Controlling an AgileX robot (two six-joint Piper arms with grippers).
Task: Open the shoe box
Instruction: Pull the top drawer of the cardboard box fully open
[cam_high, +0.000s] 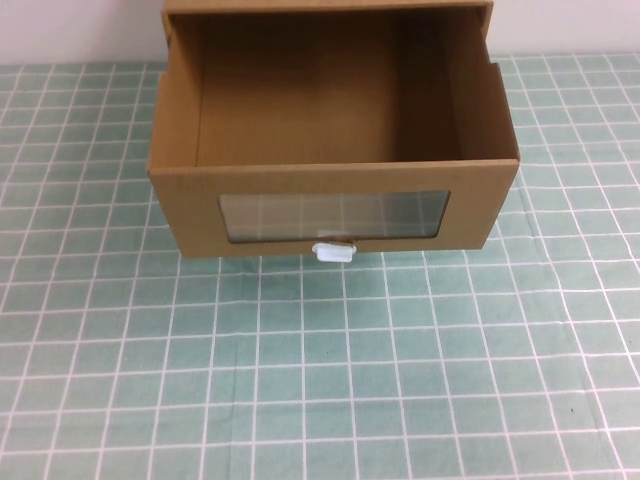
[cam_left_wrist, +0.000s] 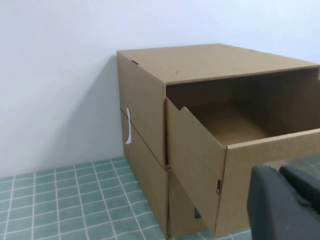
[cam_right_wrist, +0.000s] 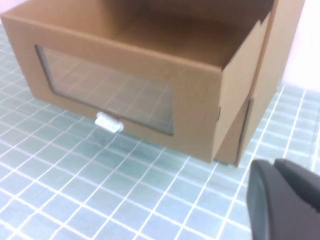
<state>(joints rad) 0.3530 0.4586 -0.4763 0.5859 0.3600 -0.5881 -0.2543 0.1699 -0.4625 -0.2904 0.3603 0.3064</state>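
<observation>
The drawer (cam_high: 335, 190) stands pulled out of the box (cam_left_wrist: 200, 62) toward you on the surface (cam_high: 300, 380), with its tab (cam_high: 333, 251) at front centre. Your right tool (cam_right_wrist: 282, 197), clenched and empty, hangs off the drawer's front-right corner. Your left tool (cam_left_wrist: 282, 200) is by the box's left side; its state can't be told.
</observation>
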